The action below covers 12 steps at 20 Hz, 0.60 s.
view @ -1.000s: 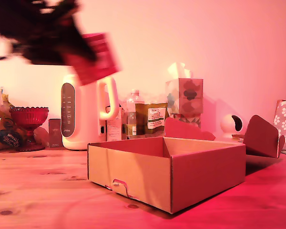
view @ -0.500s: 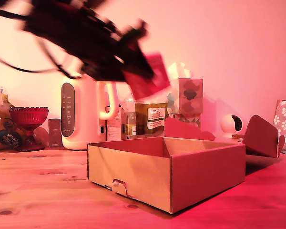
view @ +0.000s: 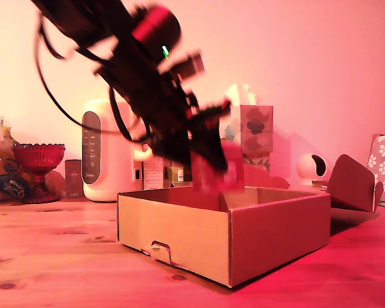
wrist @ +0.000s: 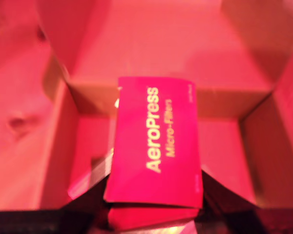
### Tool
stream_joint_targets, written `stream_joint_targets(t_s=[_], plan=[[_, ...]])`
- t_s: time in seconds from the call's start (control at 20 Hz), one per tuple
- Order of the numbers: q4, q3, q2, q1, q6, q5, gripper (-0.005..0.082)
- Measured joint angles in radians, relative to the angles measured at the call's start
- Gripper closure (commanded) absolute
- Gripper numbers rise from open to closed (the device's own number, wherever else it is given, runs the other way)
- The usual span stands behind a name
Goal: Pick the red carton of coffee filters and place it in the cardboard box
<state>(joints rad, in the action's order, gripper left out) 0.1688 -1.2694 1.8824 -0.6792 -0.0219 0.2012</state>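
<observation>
We log the black two-fingered gripper [view: 213,172] clamped on the small red cardboard carton of coffee filters [wrist: 156,146], its dark fingers [wrist: 90,183] pressing the carton's two opposite sides in the wrist view. The face with pale "AeroPress Micro-Filters" lettering is turned toward the wrist camera.

In the exterior view the gripper and carton are motion-blurred. The carton [view: 218,168] hangs just above the rim of the wide shallow brown corrugated cardboard box [view: 269,228], roughly over the middle of the opening; we cannot tell whether its lower edge has dipped below the rim. Directly beneath the gripper, the wrist view shows the box's floor with other items already on it, partly hidden by the carton, with walls on either side and a flap beyond.

Step in hand, as we judge it: lowering and release. To do it well, we would:
- keep the descent straight, since the carton looks well apart from all walls;
- hold the grip until the carton sits near the floor, so it does not tumble;
- spread the fingers only as far as needed, then lift clear vertically.

Behind the gripper, against the wall, stand a white electric kettle [view: 102,151] and a patterned tissue box [view: 255,128], both outside the path.
</observation>
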Motion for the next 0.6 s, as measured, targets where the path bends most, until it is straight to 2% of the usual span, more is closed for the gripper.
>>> stream_joint_targets(t_s=[0.05,0.15,0.2,0.3,0.35,0.6], plan=[[0.018,-0.008,0.018,0.000,0.000,0.001,0.0576],[0.057,-0.010,0.031,0.000,0.000,0.001,0.0463],[0.071,-0.010,0.032,0.000,0.000,0.001,0.0374],[0.098,-0.017,0.032,0.000,0.000,0.001,0.0084],[0.115,-0.025,0.032,0.000,0.000,0.000,0.0003],[0.199,-0.055,-0.005,-0.006,0.008,-0.001,-0.0005]])
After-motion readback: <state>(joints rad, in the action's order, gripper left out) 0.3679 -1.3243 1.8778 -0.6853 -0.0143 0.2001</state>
